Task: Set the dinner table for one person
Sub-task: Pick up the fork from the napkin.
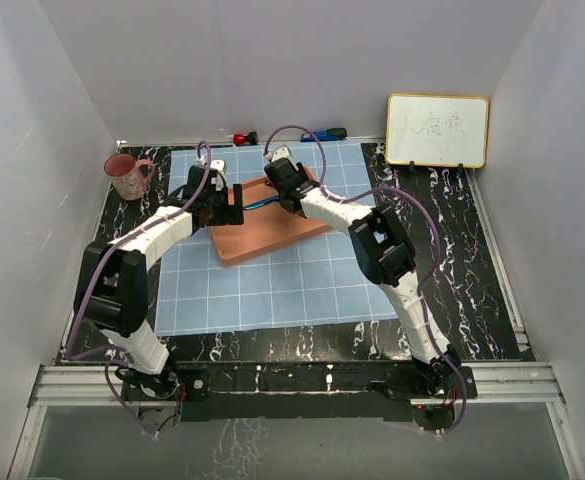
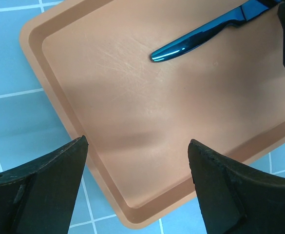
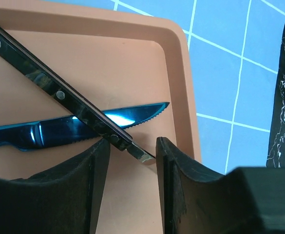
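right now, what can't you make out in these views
- Top view: whiteboard writing, too faint and small to read.
- Right wrist view: black-handled utensil runs off the left edge, so its type is unknown; whether the right gripper pinches its near end is unclear.
- Left wrist view: blue utensil, far end cut off by the top edge.

Matt orange plastic tray (image 2: pixel 132 97) — faintly scuffed, glossy blue metal blade (image 3: pixel 132 116), marble-look dinner table (image 1: pixel 472 270)

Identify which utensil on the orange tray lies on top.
The black riveted-handle utensil; it crosses over the shiny blue serrated knife, which lies flat on the tray.
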Motion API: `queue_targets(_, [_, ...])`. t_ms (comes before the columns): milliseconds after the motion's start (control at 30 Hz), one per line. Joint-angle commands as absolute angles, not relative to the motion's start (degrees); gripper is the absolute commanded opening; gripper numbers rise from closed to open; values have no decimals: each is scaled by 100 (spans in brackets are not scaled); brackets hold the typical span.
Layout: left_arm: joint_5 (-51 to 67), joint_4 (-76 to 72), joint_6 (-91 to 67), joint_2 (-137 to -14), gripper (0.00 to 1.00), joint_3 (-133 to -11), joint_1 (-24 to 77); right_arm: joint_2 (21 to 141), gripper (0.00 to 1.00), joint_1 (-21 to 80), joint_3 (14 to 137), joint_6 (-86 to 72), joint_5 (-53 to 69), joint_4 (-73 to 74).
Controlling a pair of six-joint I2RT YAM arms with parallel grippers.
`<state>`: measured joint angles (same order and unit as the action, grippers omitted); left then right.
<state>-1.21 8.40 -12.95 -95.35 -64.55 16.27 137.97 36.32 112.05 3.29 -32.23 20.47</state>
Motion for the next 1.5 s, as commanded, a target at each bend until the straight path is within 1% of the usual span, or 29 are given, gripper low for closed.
queue_targets(0, [0, 958, -1239, -9594, 83, -6557, 1603, 13790, 40, 3569, 10816, 73, -2988, 1747])
queue_targets(33, [-7, 966, -1239, -9606, 83, -6557, 1600, 13790, 36, 3571, 10785, 57, -2936, 1733])
queue_targets(67, [-13, 973, -1239, -9615, 83, -6557, 1595, 13794, 29, 3574, 10777, 52, -2864, 1735])
queue_targets(100, [-24, 982, -1232, -9624, 83, -6557, 1599, 13798, 18, 3571, 10780, 44, -2811, 1756])
queue_targets(133, [-30, 991, -1231, -9625, 83, -6564, 1601, 13799, 3, 3573, 10798, 19, -2773, 1799])
queue_targets(167, [-41, 993, -1227, -9625, 82, -6565, 1600, 13801, 0, 3572, 10816, -19, -2773, 1853])
queue_targets(467, [-74, 985, -1255, -9598, 82, -6565, 1602, 13324, 0, 3574, 10704, -212, -2789, 1928])
queue_targets(767, [-409, 1077, -1327, -9424, 83, -6610, 1599, 12463, 0, 3572, 10784, -328, -2236, 1955])
queue_targets(900, [-558, 1164, -1414, -9413, 83, -6720, 1565, 12023, 0, 3575, 10733, -342, -1494, 1789])
queue_targets(1133, [-522, 1105, -1576, -9335, 83, -6706, 1554, 11835, 0, 3580, 10854, -626, -51, 2071])
queue_targets(1300, [-712, 1031, -1788, -9103, 84, -6635, 1533, 11765, 0, 3597, 10595, -667, 300, 2060])
queue_targets(1467, [-639, 644, -2216, -8676, 86, -6322, 1357, 11842, 0, 3597, 10544, -620, 577, 2145])
